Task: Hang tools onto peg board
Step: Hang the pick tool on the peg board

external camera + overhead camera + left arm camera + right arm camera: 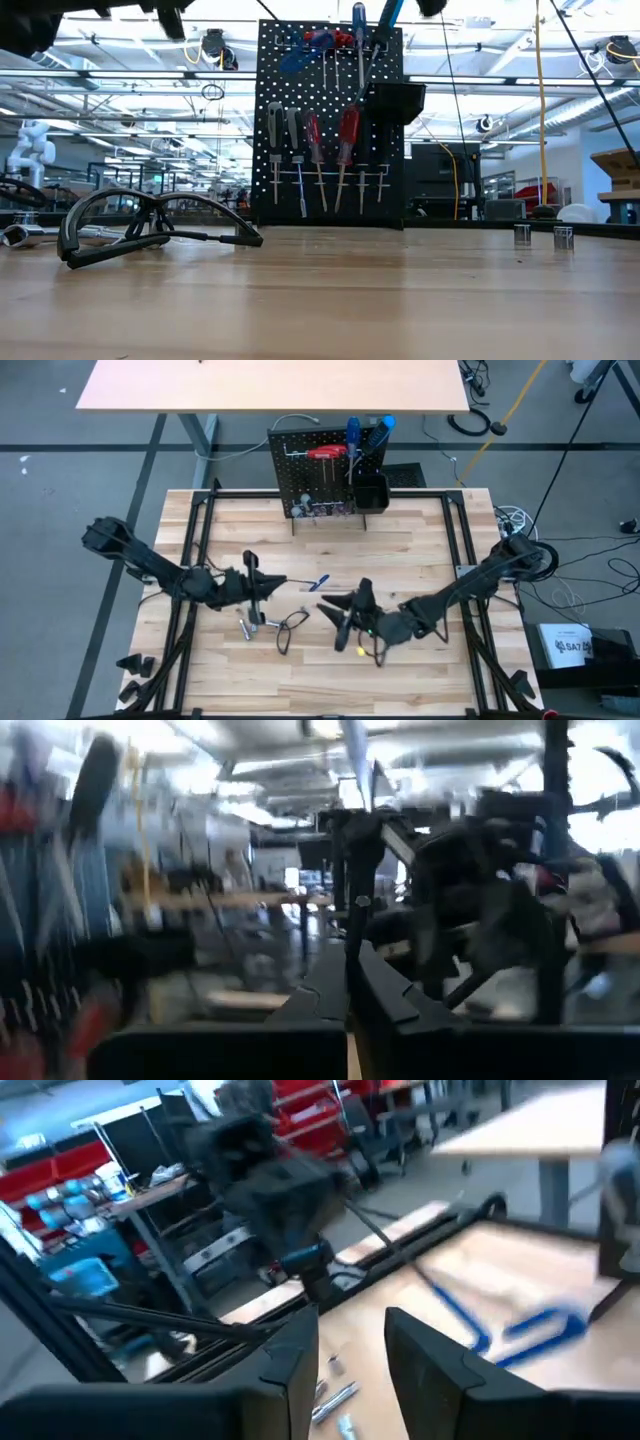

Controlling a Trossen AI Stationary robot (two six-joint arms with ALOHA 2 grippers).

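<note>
Already the upright black perforated peg board (325, 472), at twelve o'clock, carries several red and blue screwdrivers (347, 135); black glasses and small silver bits (250, 623) lie loose mid-table, the left gripper (252, 576) closed on a blue-handled hex key, the right gripper (345, 622) part-open, apparently empty

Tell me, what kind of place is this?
Probably a robot workshop or lab. Two robot arms work over a wooden table, a black peg board holds screwdrivers, and behind it the low view shows a big hall with ceiling lights and more workbenches.

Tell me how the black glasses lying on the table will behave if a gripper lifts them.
The black glasses have a stiff frame, so they probably keep their shape when lifted. They seem light, likely sliding across the smooth table if nudged. In the low view they arch off the surface, so a pinch looks feasible.
</note>
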